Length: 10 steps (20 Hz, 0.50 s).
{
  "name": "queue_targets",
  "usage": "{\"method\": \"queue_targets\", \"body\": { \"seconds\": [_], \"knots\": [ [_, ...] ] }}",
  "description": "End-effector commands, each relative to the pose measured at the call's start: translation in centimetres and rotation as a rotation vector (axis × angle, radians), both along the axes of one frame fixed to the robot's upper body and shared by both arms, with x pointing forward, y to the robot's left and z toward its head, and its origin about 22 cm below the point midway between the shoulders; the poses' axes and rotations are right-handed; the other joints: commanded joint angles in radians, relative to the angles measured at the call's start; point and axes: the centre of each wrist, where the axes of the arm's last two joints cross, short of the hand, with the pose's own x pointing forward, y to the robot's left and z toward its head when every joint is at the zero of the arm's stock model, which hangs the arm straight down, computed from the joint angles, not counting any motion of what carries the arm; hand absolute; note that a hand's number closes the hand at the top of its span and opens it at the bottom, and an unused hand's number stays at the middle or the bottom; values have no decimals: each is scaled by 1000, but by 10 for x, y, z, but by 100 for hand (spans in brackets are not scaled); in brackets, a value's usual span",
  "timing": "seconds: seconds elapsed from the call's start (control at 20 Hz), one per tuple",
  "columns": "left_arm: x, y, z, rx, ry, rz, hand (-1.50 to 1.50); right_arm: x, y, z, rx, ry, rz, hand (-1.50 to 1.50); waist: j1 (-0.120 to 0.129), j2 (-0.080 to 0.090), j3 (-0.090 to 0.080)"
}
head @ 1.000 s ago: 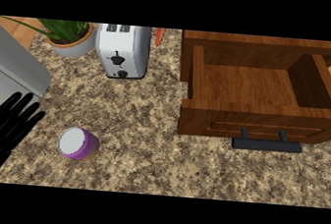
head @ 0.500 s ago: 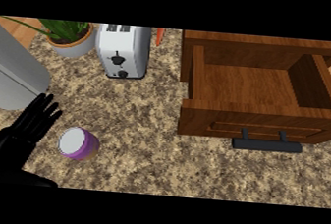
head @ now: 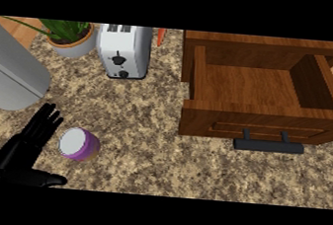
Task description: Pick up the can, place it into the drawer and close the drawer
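Now at the near left the left hand [head: 21,153] is spread wide, fingers straight, thumb out, holding nothing, just beside the can [head: 78,144] standing upright on the table [head: 159,153]; farther back, a potted plant [head: 69,36] and toaster [head: 124,50]; at the right, the wooden drawer [head: 263,90] stands pulled open

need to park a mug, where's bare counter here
Bare counter runs between the purple can and the drawer, below the toaster. The top left is crowded: toaster, plant pot. The left hand flanks the can.
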Motion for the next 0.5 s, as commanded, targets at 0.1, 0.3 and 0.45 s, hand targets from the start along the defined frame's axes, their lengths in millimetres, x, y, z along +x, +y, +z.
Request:
{"method": "queue_targets", "body": {
  "seconds": [0.1, 0.3, 0.45],
  "knots": [
    [4, 13, -37, 13, 17, 20, -150, 6, -9, 7, -9, -5, 4, -150, -1, 1, 0],
    [-12, 17, -56, 27, 26, 39, -150, 1, 1, 7, -13, -2, 9, -150, 1, 0, 0],
    [6, 32, -69, 4, 41, 31, -150, -13, -20, 3, -9, 8, -11, -150, -5, 1, 0]
  ]
}}
